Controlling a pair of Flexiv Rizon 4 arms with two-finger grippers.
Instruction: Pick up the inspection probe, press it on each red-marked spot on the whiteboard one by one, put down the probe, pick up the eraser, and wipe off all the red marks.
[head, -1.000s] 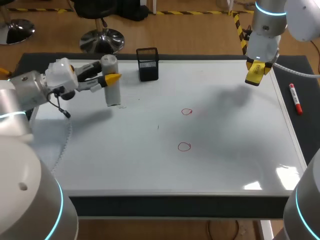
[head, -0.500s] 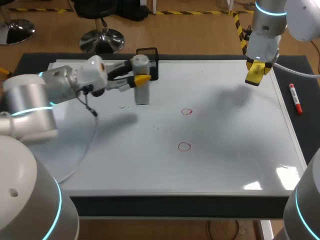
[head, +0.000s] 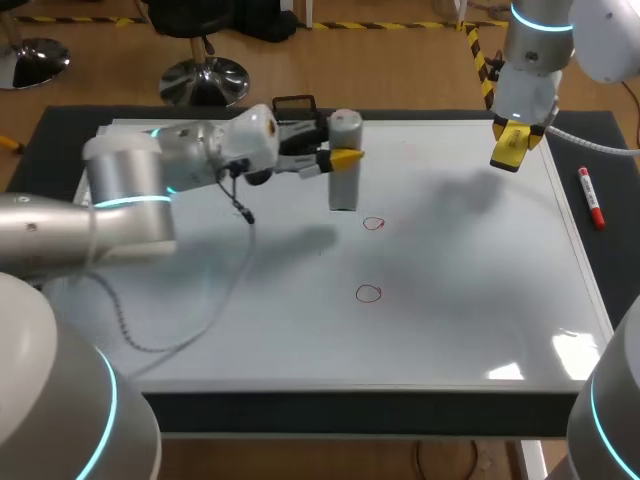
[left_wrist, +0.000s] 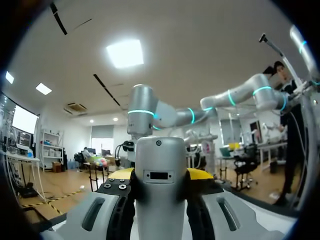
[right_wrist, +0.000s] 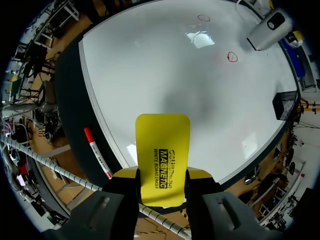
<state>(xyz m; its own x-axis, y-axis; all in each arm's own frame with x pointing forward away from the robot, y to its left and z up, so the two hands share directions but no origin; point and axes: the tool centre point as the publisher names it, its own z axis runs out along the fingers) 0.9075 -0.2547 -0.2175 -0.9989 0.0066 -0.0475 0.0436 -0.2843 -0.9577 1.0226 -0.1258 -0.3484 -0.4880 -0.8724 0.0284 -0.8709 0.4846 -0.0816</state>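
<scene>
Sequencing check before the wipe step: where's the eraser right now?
The yellow eraser is in the right pincer, over the whiteboard's far right corner in the head view; the red marker lies off the board beside it.

Probe (head: 344, 165): grey. Eraser (right_wrist: 162, 157): yellow, black lettering. Whiteboard (head: 450, 300): white, red circle marks (head: 373, 223). Marker (head: 591, 197): red and white. Mesh holder (right_wrist: 286, 105): black.

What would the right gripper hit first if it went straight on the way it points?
The whiteboard. The eraser held in the right gripper faces bare board, apparently near its edge and well short of the red marks. The marker lies off to the side.
</scene>
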